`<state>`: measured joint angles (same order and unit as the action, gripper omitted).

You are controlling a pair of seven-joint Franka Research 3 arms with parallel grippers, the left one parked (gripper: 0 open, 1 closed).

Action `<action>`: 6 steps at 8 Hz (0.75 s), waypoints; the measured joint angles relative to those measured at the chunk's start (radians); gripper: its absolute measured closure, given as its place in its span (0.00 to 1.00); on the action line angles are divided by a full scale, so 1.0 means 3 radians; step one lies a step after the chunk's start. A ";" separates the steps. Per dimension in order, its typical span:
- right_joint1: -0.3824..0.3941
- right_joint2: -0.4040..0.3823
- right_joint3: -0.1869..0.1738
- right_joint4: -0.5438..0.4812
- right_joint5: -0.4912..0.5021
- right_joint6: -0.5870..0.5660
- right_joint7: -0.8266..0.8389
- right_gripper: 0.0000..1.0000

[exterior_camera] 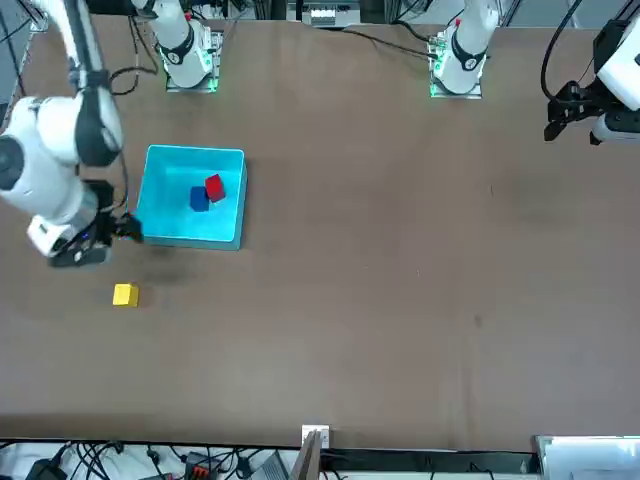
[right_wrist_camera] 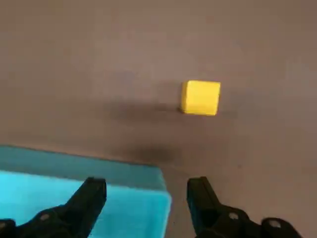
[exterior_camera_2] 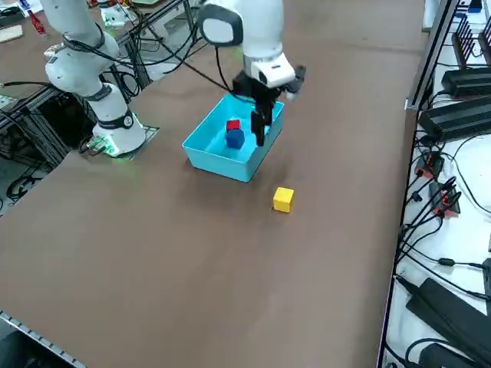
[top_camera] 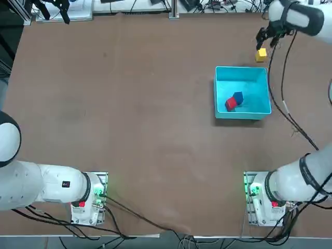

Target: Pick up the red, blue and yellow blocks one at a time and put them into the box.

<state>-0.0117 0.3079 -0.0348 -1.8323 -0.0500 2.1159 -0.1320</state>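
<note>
With red and blue cubes (top_camera: 231, 104) already inside the box (top_camera: 243, 117), I judge yellow is next: the yellow block (top_camera: 261, 55) sits on the table (top_camera: 155, 135) at the box's one o'clock overhead, and my right end effector (right_wrist_camera: 146, 191) hangs empty, fingers apart for gripping.

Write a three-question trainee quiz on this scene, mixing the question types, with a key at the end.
1. Multiple choice: which block lies outside the box? A) red B) blue C) yellow
2. True or false: the right gripper is holding a block.
3. Fill in: the red block and the ____ block are in the box.

Key:
1. C, the yellow block, on the table.
2. False; its fingers are open with nothing between them.
3. blue
</note>
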 joint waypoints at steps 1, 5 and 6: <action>-0.0095 0.0231 -0.0001 0.0204 0.0000 0.0008 -0.0097 0.00; -0.0253 0.0800 0.0000 0.0499 0.0007 0.0357 -0.0459 0.00; -0.0293 0.0863 0.0000 0.0507 0.0020 0.0469 -0.0545 0.00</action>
<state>-0.0996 0.5667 -0.0349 -1.6803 -0.0440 2.2566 -0.2956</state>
